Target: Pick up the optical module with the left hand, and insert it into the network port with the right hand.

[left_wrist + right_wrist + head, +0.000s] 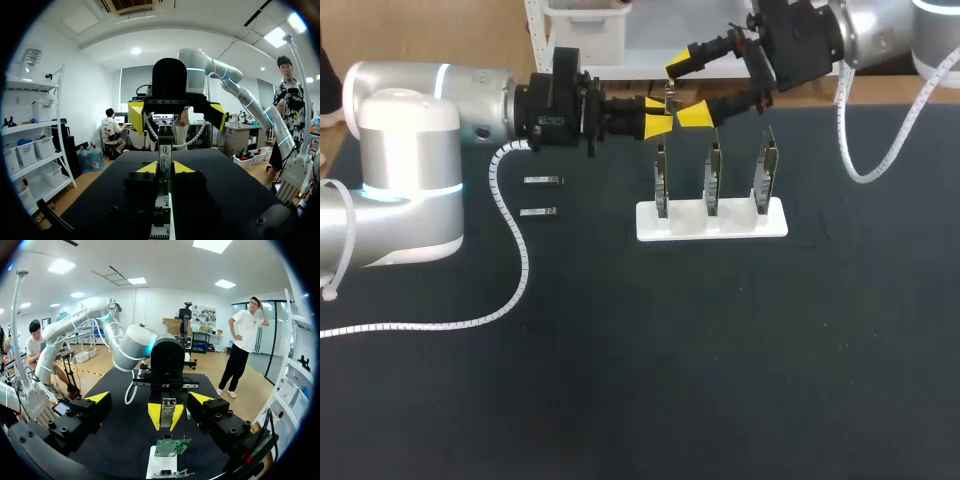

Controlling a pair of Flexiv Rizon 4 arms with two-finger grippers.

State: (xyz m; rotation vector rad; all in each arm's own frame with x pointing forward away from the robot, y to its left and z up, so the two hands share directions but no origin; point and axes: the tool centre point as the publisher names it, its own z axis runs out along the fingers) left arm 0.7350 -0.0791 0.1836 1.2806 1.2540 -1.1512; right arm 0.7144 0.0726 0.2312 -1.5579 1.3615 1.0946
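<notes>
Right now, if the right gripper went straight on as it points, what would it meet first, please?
Probably the optical module held in the left gripper, straight ahead of the open right gripper.

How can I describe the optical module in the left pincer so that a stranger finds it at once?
Find the white stand with three upright green cards. Above its left card, the left pincer grips a small silvery optical module between yellow tips. Unlike the two modules lying flat beside the left arm, it is held in the air.

Small metallic optical module (168,405) in midair
</notes>
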